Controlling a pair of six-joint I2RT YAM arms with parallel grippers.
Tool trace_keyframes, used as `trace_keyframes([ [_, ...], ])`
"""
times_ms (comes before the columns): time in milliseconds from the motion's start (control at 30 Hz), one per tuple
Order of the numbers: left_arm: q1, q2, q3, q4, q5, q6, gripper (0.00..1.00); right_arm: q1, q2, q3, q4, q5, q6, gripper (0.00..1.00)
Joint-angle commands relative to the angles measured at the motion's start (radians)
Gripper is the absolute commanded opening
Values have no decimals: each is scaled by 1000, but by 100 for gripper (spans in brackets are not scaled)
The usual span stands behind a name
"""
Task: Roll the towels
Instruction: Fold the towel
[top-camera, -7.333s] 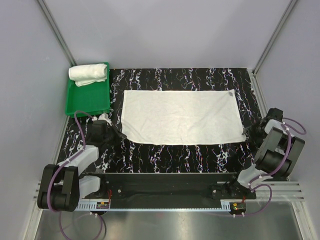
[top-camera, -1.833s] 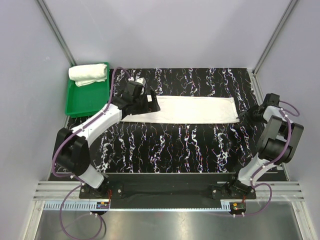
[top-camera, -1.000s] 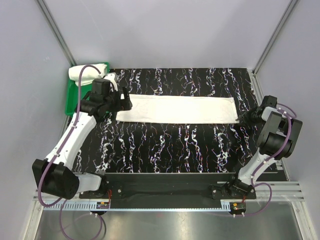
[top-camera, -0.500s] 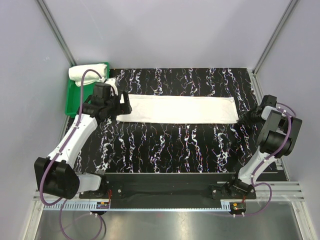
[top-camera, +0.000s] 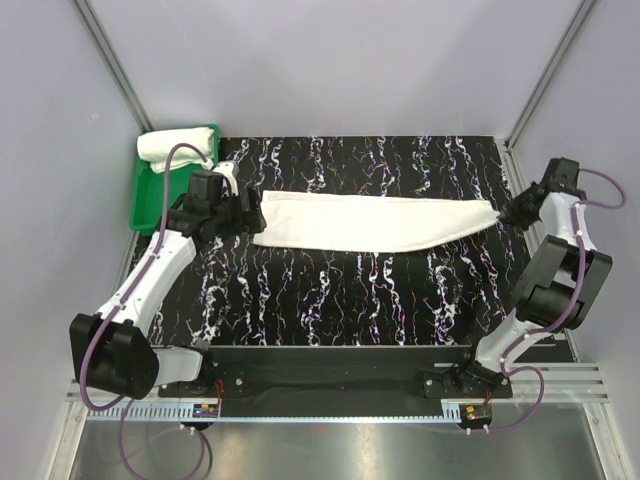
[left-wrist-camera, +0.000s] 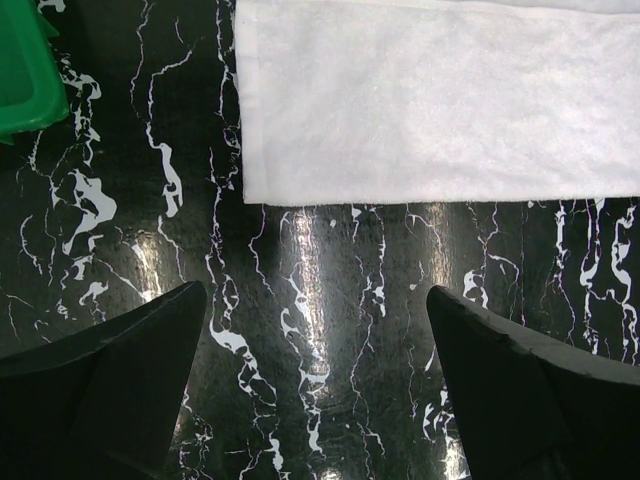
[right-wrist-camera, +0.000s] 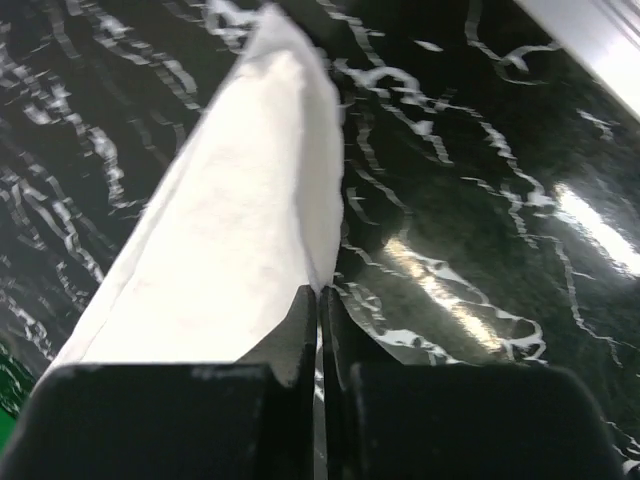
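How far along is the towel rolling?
Done: one rolled towel sits in the green tray. In hand: the second towel lies as a long strip, right pincer shut on one end, left pincer open beside the other. Left: rolling it up.

The folded towel (top-camera: 375, 222), plain white, lies as a long strip across the black marbled table (top-camera: 400, 300), its right end gathered narrow; the rolled towel (top-camera: 175, 148) rests at the far end of the green tray (top-camera: 150, 200).
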Motion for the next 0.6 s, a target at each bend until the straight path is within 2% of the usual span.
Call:
trace_keyframes([
  [0, 5, -38, -9, 50, 28, 10, 99, 83, -27, 125, -127, 22, -63, 0],
  [300, 5, -41, -6, 46, 40, 3, 99, 411, 102, 456, -328, 71, -45, 0],
  [567, 6, -41, -6, 29, 23, -4, 99, 667, 325, 853, -478, 135, 6, 0],
])
